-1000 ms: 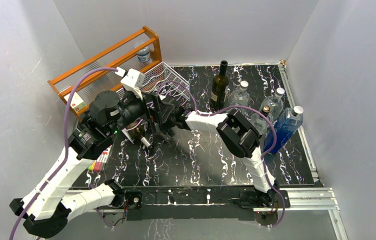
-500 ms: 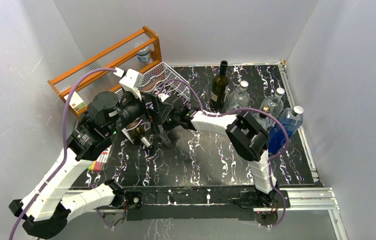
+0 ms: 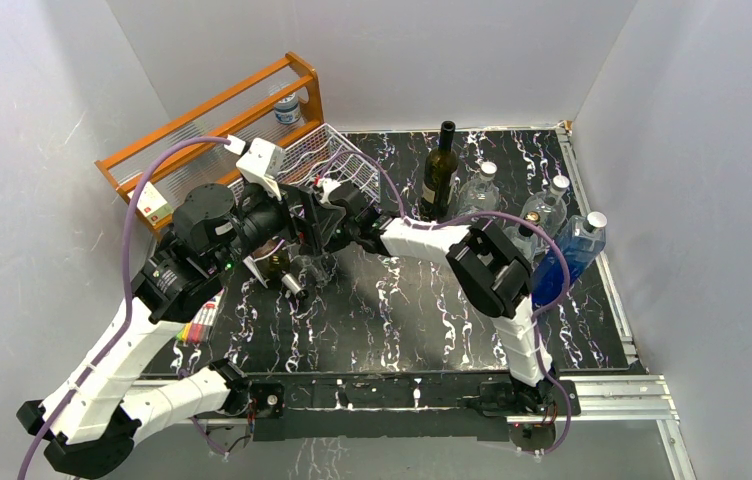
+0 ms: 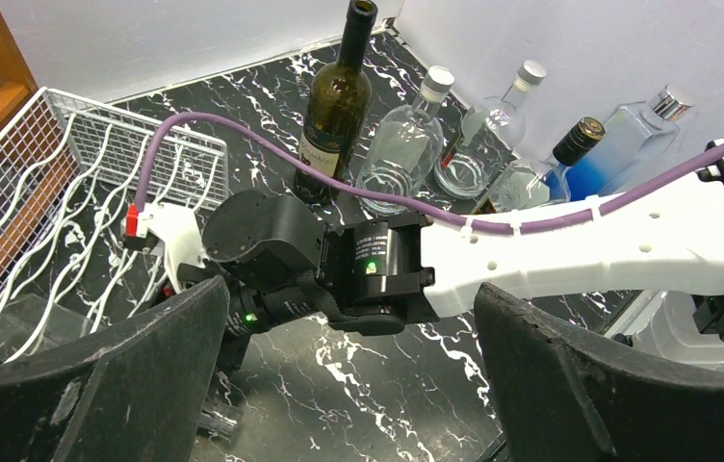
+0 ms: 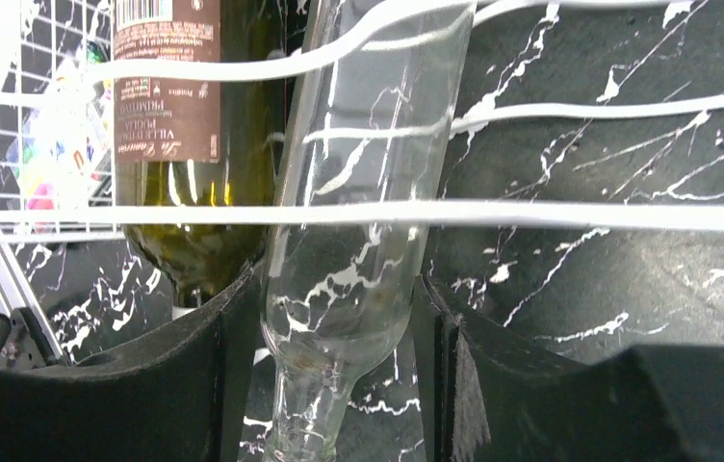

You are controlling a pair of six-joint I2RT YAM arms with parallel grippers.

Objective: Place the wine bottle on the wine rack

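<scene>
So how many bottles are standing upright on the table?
5, along the back right: dark wine bottle, clear bottle, second clear bottle, black-capped bottle, blue bottle. The arms may hide others.

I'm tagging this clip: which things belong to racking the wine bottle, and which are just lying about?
In the job: wine rack, clear bottle between the right fingers, labelled green bottle beside it.
Lying about: orange shelf, blue bottle, stoppered clear bottles.

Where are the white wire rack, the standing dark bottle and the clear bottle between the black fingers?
wine rack [image 4: 2, 173]: left wrist view, mesh side wall.
dark bottle [image 4: 334, 115]: left wrist view, body.
clear bottle [image 5: 358, 241]: right wrist view, body.
</scene>
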